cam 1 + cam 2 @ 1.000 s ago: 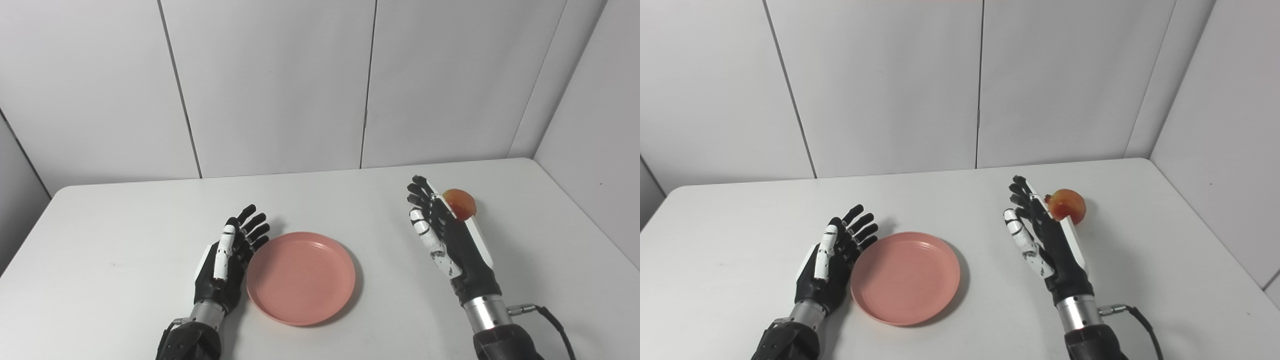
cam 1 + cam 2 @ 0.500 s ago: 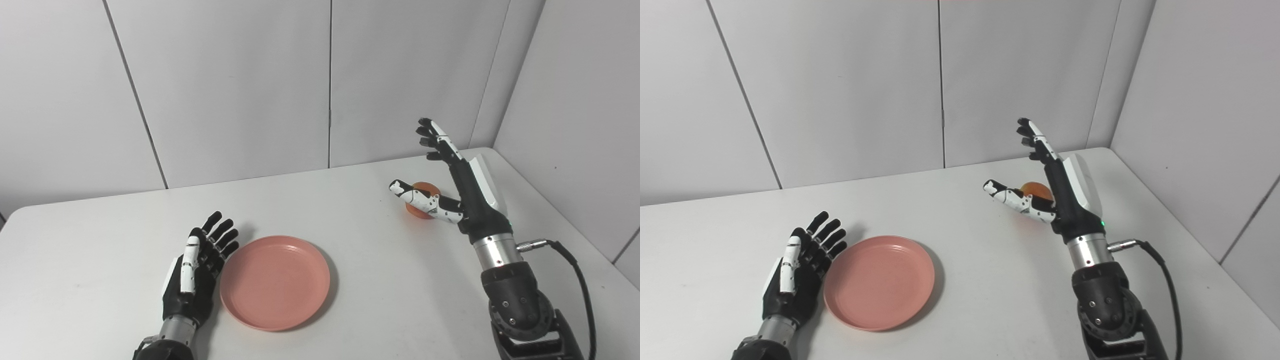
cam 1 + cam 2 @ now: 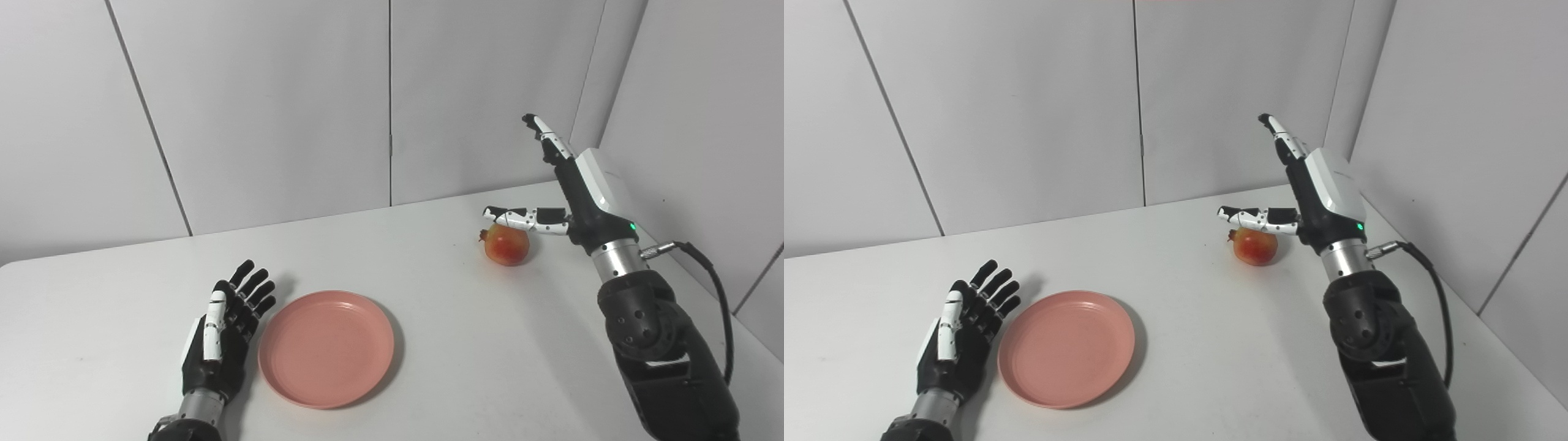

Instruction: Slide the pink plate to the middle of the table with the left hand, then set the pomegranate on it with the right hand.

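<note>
The pink plate (image 3: 326, 347) lies flat on the white table (image 3: 429, 367), left of centre near the front. My left hand (image 3: 223, 331) rests open on the table just left of the plate's rim, fingers spread and pointing away. The red-and-yellow pomegranate (image 3: 507, 244) sits on the table at the far right. My right hand (image 3: 566, 184) hangs open in the air above and just right of the fruit, fingers pointing up and the thumb stretched out over the pomegranate's top; whether the thumb touches it I cannot tell.
Grey wall panels (image 3: 392, 104) close off the table's far edge, and a side wall (image 3: 704, 122) runs close along the right edge behind my right arm. A black cable (image 3: 704, 263) loops from my right wrist.
The view has swung to the right. My right hand has risen from the table beside the pomegranate to above it, thumb out over the fruit. The left hand stays beside the plate.
</note>
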You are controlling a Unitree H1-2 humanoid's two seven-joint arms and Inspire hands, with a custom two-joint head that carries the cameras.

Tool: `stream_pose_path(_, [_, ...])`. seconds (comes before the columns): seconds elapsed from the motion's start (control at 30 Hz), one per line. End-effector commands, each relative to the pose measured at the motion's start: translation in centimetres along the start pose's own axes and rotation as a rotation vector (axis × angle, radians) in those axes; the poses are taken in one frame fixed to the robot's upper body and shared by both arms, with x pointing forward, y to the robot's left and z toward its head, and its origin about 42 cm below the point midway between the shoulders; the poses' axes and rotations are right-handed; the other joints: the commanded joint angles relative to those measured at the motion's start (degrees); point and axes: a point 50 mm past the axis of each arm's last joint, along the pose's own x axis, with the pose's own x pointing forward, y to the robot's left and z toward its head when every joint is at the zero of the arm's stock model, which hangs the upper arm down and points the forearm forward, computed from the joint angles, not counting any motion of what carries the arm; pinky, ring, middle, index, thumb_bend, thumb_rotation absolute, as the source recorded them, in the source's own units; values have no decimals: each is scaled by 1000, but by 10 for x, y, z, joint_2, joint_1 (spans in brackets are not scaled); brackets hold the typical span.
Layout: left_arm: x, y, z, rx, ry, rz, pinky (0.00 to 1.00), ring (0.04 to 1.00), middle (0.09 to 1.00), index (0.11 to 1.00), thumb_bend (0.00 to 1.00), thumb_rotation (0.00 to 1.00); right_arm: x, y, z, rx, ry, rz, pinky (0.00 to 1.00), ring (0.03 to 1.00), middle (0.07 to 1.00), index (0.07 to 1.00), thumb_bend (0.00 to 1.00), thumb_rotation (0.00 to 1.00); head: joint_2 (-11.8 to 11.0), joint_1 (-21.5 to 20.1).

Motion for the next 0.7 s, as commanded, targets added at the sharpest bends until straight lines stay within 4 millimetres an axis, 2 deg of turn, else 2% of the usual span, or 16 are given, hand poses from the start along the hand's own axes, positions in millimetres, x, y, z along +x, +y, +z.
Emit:
stream_pose_path(0.0, [-10,10,-17,-7,66,34,874,862,868,860,379,1000,18,-17,5,-32,-11,-21,763,882,926,932,901,397,1,1])
stream_pose_path(0.33, [-11,11,-16,-1,64,33,871,861,865,856,384,1000,38,-7,-17,-101,93,162,768,871,925,941,984,410,9,2])
stream_pose_path(0.67, [-12,13,-14,-6,69,36,869,860,863,853,387,1000,55,9,-29,-145,140,257,796,882,929,943,1000,443,14,-1])
